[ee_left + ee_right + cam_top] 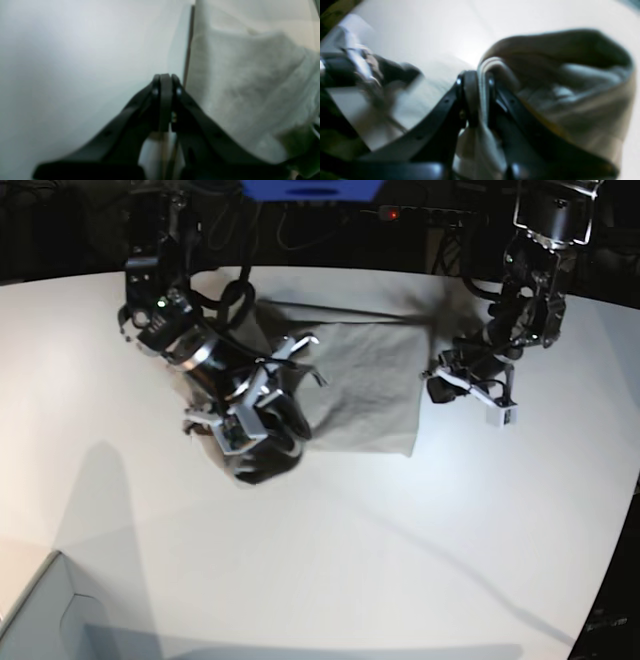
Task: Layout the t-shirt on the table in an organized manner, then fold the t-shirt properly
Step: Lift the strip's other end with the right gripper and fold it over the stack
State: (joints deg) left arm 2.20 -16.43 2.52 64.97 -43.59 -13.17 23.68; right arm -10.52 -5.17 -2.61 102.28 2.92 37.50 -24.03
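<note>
Right hand clamped on t-shirt edge; left hand closed, empty.
Soft, limp cloth on desk; grip hems.

White matte table, curved far edge, fills most of base view. Grey-beige t-shirt lies directly on it twd far edge, folded to rough rectangle, flat on right, bunched at left end. Pale box corner near table's front-left edge, well apart from shirt.
</note>
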